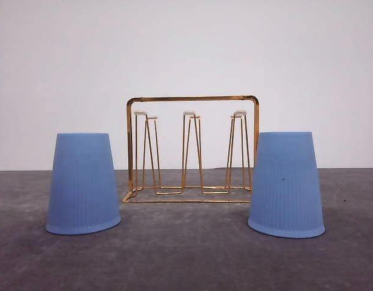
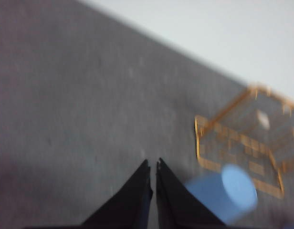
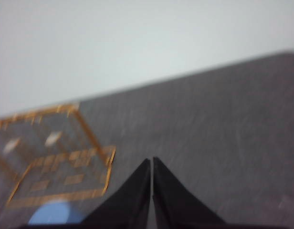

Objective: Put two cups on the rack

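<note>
Two light blue ribbed cups stand upside down on the grey table, the left cup and the right cup, one on each side of the gold wire rack. The rack's white-capped prongs are bare. In the left wrist view my left gripper is shut with nothing in it, high over the table, the left cup and the rack off to one side. My right gripper is also shut and holds nothing, with the rack and the edge of the right cup beside it.
A white wall rises right behind the rack. Bare grey tabletop lies in front of the cups and between them.
</note>
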`<move>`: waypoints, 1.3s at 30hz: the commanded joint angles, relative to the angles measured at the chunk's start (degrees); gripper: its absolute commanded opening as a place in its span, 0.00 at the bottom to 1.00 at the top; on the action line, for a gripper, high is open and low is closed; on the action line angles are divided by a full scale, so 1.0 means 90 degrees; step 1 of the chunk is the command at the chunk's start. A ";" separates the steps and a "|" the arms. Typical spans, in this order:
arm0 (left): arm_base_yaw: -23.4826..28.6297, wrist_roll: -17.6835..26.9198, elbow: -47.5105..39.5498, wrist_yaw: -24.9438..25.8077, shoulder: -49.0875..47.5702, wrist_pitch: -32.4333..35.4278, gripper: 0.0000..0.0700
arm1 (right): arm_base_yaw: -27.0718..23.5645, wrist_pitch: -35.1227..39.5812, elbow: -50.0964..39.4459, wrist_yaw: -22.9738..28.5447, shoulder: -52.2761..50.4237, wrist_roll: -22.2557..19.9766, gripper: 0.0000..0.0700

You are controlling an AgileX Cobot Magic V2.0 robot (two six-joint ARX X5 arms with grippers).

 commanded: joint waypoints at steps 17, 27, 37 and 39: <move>-0.1888 0.3370 0.0554 0.1198 0.2042 0.0232 0.01 | 0.1233 -0.0407 0.0286 -0.0576 0.1537 -0.2586 0.01; -0.2460 0.4883 0.0554 0.1204 0.2045 0.0582 0.53 | 0.1615 -0.0404 0.0286 -0.0455 0.1531 -0.2771 0.74; -0.2462 0.3885 0.0554 0.1229 0.2758 0.1341 0.76 | 0.1615 -0.0264 0.0286 -0.0457 0.1532 -0.2764 0.81; -0.2478 0.3881 0.0554 0.1229 0.3096 0.1668 0.76 | 0.1615 -0.0216 0.0286 -0.0457 0.1530 -0.2764 0.81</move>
